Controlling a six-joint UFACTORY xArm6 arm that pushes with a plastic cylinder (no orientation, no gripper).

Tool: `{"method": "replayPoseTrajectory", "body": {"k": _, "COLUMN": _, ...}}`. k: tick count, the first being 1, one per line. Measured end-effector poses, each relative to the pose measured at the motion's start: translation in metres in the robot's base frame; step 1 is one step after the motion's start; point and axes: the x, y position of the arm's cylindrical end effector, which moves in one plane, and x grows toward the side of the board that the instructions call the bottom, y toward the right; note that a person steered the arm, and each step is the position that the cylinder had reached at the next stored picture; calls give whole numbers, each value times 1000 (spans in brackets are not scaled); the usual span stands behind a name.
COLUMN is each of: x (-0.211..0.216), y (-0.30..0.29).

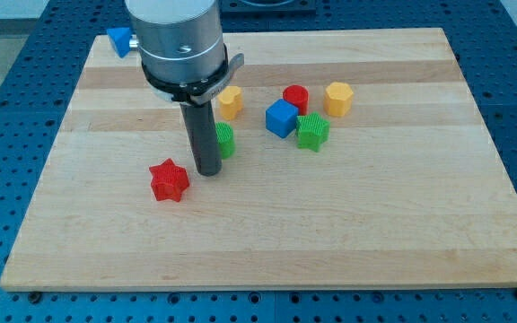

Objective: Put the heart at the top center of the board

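The yellow heart-like block (230, 101) lies near the board's upper middle, just right of my rod. My tip (208, 170) rests on the wooden board (375, 215), below and slightly left of the yellow heart. A green block (226, 140) sits right against the rod's right side, partly hidden by it; its shape is unclear. A red star (169, 180) lies just left of and below my tip, a small gap apart.
A red cylinder (295, 97), a yellow hexagon (338, 98), a blue cube (281, 117) and a green star (311, 131) cluster right of the heart. A blue block (119, 40) sits at the board's top left corner, partly behind the arm.
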Motion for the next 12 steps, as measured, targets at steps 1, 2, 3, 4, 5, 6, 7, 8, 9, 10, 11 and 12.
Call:
{"method": "replayPoseTrajectory", "body": {"k": 1, "x": 1, "y": 25}}
{"method": "replayPoseTrajectory", "body": {"k": 2, "x": -16, "y": 49}}
{"method": "replayPoseTrajectory", "body": {"k": 3, "x": -51, "y": 35}}
{"method": "replayPoseTrajectory", "body": {"k": 4, "x": -85, "y": 22}}
{"method": "replayPoseTrajectory", "body": {"k": 5, "x": -96, "y": 24}}
{"method": "replayPoseTrajectory", "body": {"k": 6, "x": -98, "y": -3}}
{"method": "replayPoseTrajectory", "body": {"k": 7, "x": -107, "y": -19}}
{"method": "replayPoseTrajectory", "body": {"k": 8, "x": -117, "y": -11}}
{"method": "replayPoseTrajectory", "body": {"k": 9, "x": -120, "y": 8}}
{"method": "replayPoseTrajectory", "body": {"k": 10, "x": -138, "y": 14}}
{"method": "replayPoseTrajectory", "body": {"k": 11, "x": -161, "y": 14}}
{"method": "replayPoseTrajectory", "body": {"k": 12, "x": -184, "y": 14}}
